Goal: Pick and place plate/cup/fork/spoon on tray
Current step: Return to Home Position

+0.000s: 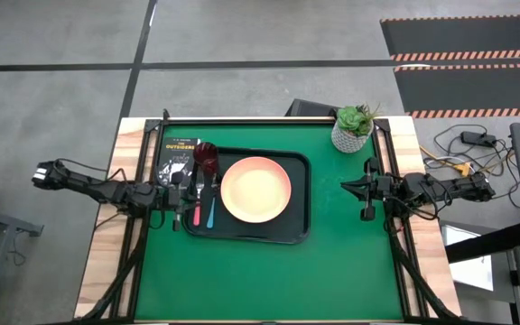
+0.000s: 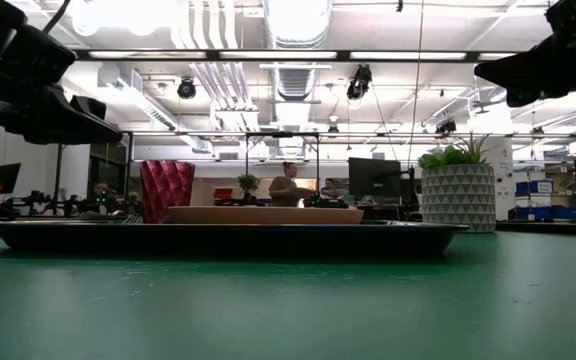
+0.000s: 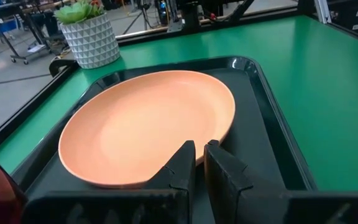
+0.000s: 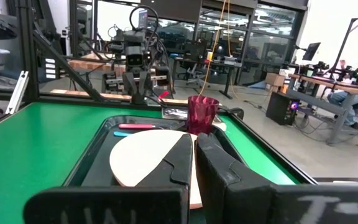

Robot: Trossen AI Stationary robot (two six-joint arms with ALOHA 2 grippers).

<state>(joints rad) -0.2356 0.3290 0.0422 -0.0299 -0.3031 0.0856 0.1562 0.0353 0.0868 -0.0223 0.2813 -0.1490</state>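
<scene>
The black tray (image 1: 301, 221) lies at the middle of the green table. On it rest the peach-orange plate (image 1: 255, 190), the dark red cup (image 1: 207, 155) upright at its far left corner, the pink-handled fork (image 1: 197, 214) and the blue-handled spoon (image 1: 211, 215) side by side along its left side. My left gripper (image 1: 181, 191) hovers above the tray's left rim, shut and empty; its wrist view shows the plate (image 3: 148, 124) ahead. My right gripper (image 1: 361, 190) is shut and empty, over bare table right of the tray. The right wrist view shows the cup (image 4: 202, 114).
A small black book (image 1: 177, 155) lies just left of the cup, beyond the tray's far left corner. A white pot with a green plant (image 1: 352, 129) stands at the far right. Bare green table lies near and right of the tray.
</scene>
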